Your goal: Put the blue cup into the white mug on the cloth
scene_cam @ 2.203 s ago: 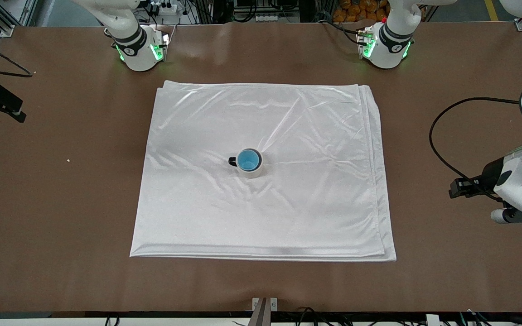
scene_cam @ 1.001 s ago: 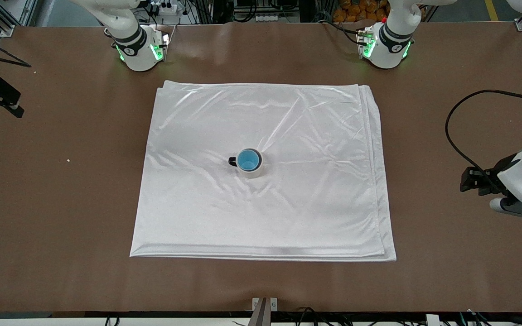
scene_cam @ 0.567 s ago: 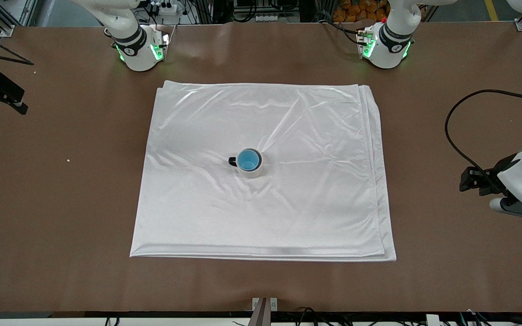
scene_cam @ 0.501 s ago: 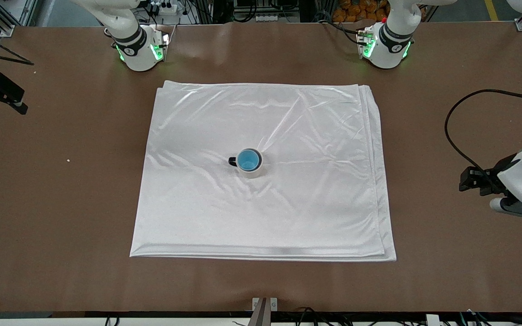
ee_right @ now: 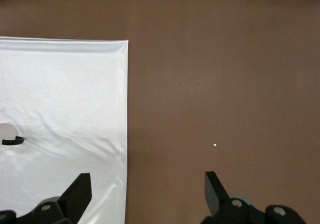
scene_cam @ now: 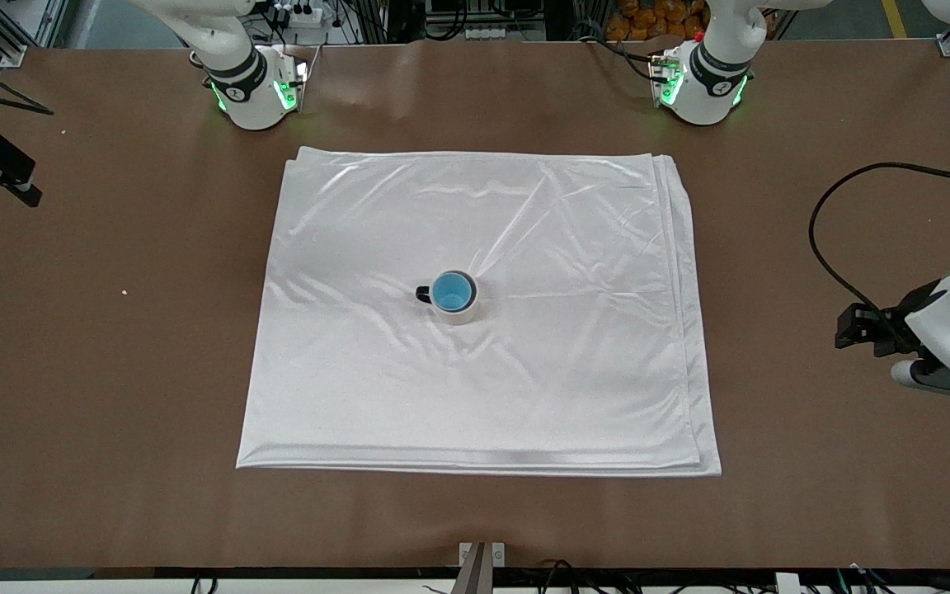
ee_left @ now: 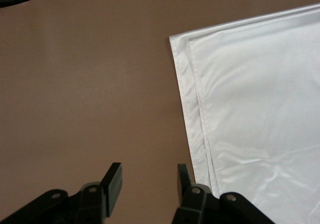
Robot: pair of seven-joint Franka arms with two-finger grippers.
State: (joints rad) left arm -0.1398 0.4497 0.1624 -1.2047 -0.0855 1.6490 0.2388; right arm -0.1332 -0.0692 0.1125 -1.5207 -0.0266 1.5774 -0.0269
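The blue cup (scene_cam: 451,289) sits upright inside the white mug (scene_cam: 464,313), whose black handle points toward the right arm's end of the table. The mug stands near the middle of the white cloth (scene_cam: 524,379). My left gripper (scene_cam: 844,328) is open and empty over bare table beside the cloth's edge; it also shows in the left wrist view (ee_left: 149,183) with the cloth (ee_left: 260,108). My right gripper (scene_cam: 20,186) is open and empty over bare table at the other end; the right wrist view shows it (ee_right: 146,190), the cloth (ee_right: 60,93) and part of the mug (ee_right: 5,132).
A black cable (scene_cam: 817,247) loops over the brown table (scene_cam: 112,371) at the left arm's end. A small white crumb (scene_cam: 124,291) lies on the table toward the right arm's end; it also shows in the right wrist view (ee_right: 215,145).
My left gripper has drawn away from the cloth toward its end of the table, then held still. My right gripper has shifted slightly. The mug with the cup has not moved.
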